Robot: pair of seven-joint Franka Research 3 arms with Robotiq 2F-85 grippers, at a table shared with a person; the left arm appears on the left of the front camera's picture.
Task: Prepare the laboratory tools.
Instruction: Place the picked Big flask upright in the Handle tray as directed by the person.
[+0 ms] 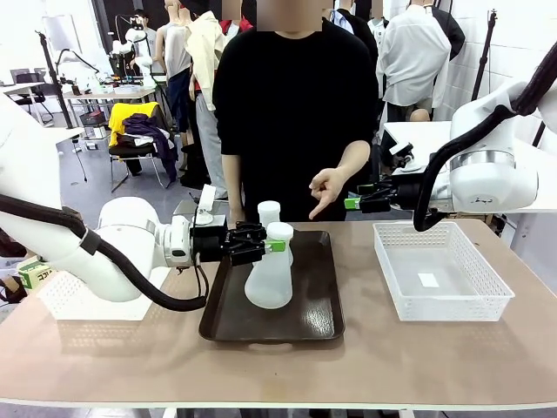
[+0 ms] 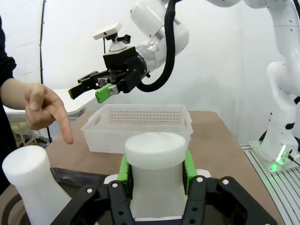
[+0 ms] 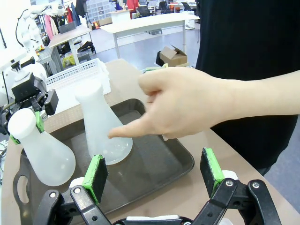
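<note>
My left gripper (image 1: 271,246), centre-left of the front frame, is clamped on the neck of the nearer flask (image 1: 269,283), whose base looks to sit on or just above the dark tray (image 1: 322,324); I cannot tell which. The risk I see is the flask slipping: the green pads (image 2: 123,168) pinch only the smooth neck just under its rim, so a quick lift or swing could tip it or knock the second flask (image 1: 269,212), which stands just behind it, toward the upper middle of the frame. Further back, the person's hand (image 1: 327,189) points down over the tray, close enough that a careless move might brush it. My right gripper (image 1: 352,204) hangs at centre-right with jaws apart, holding nothing, well above the white basket (image 1: 487,305) on the right.
</note>
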